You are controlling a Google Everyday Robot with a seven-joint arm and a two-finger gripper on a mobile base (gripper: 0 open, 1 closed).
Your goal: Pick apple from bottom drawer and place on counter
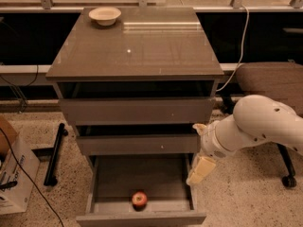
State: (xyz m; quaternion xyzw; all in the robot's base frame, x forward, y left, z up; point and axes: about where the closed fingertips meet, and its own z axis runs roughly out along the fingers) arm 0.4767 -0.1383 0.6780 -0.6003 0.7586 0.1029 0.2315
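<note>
The red apple (139,199) lies at the front middle of the open bottom drawer (109,174), close to its front wall. The two drawers above stand slightly pulled out. The glossy counter (142,46) tops the cabinet. My gripper (200,170) hangs from the white arm at the right, over the drawer's right edge, above and to the right of the apple. It holds nothing.
A white bowl (104,16) stands on the counter's back left corner. A chair (274,84) with wheels stands to the right, behind the arm. A cardboard box (14,174) and a black bar (54,152) lie on the floor at the left.
</note>
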